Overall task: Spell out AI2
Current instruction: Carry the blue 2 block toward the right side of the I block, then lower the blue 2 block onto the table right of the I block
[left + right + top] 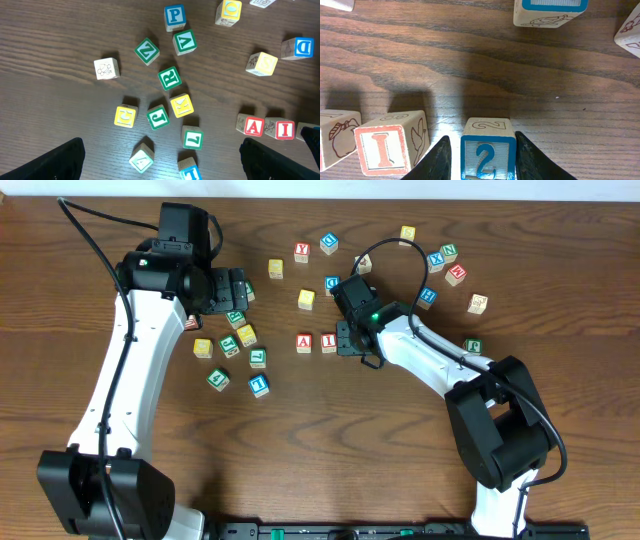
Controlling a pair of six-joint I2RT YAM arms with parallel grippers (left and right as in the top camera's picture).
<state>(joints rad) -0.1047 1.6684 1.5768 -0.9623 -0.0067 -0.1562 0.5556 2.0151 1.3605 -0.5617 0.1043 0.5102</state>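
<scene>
A red A block [304, 343] and a red I block [328, 341] stand side by side in the middle of the table. My right gripper [352, 340] is just right of the I. In the right wrist view it [482, 162] is part open around a blue 2 block [487, 150], low at the table and close beside the I block [384, 145]. My left gripper [232, 288] is open and empty, hovering over loose blocks on the left. The left wrist view shows the A [253, 126] and the I [285, 129] at the right edge.
Several loose green, yellow and blue letter blocks lie under the left gripper, such as a green R [169, 78] and a yellow K [181, 105]. More blocks are scattered along the back and right, including a blue D [331, 283] and a yellow block [306, 298].
</scene>
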